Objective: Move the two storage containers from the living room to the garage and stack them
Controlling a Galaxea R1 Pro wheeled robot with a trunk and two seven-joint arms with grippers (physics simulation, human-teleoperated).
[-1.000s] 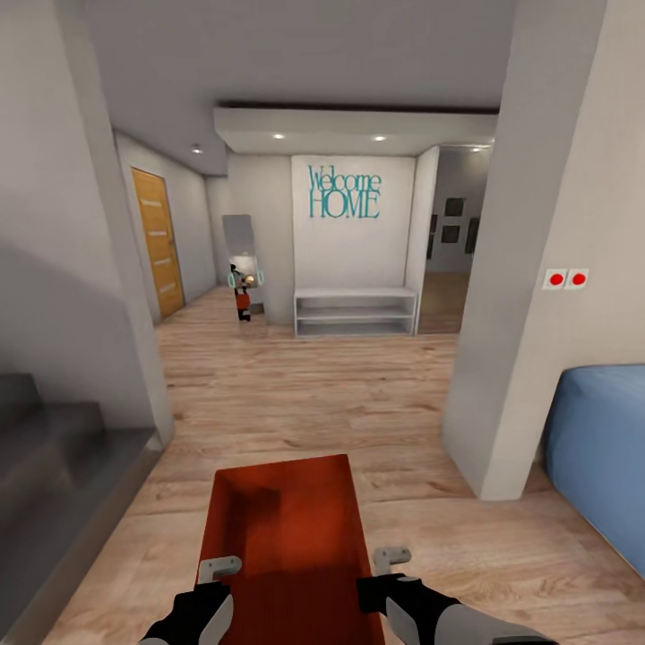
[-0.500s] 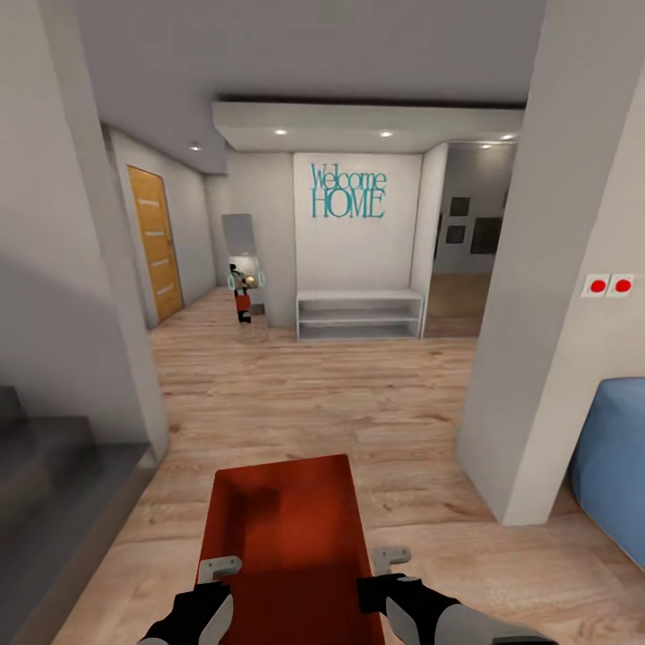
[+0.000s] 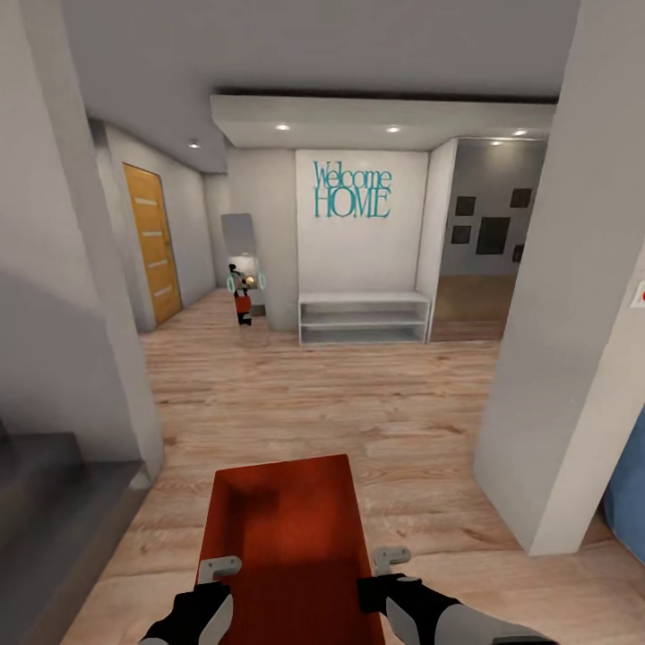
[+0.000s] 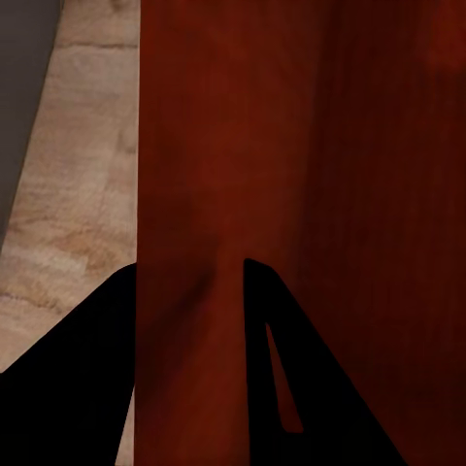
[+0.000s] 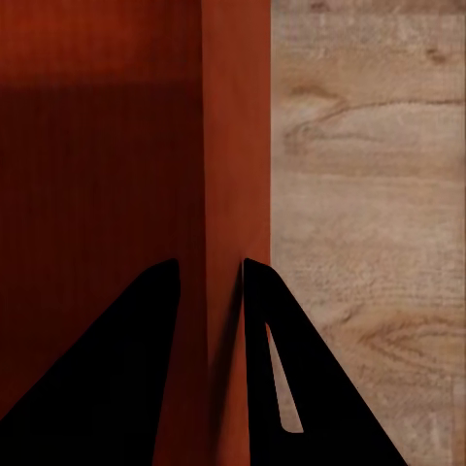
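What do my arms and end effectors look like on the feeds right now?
In the head view, the left end effector and right end effector have short light-grey fingers on black wrist housings. The right forearm turns light grey behind the black section; the left shows a grey patch on black. In the wrist views the fingers are black wedges, only the right-hand one in each view with a narrow slot. No cables or markings visible.

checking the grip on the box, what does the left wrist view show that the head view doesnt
Left wrist view alone: close up, the left gripper has its jaws straddling the storage container's side wall, one finger outside and one inside.

Head view alone: the whole hallway, with the Welcome HOME wall sign, white bench shelf, orange door, a pillar, and the right gripper on the opposite wall.

Both: the orange-red container held above the light wood-plank floor.
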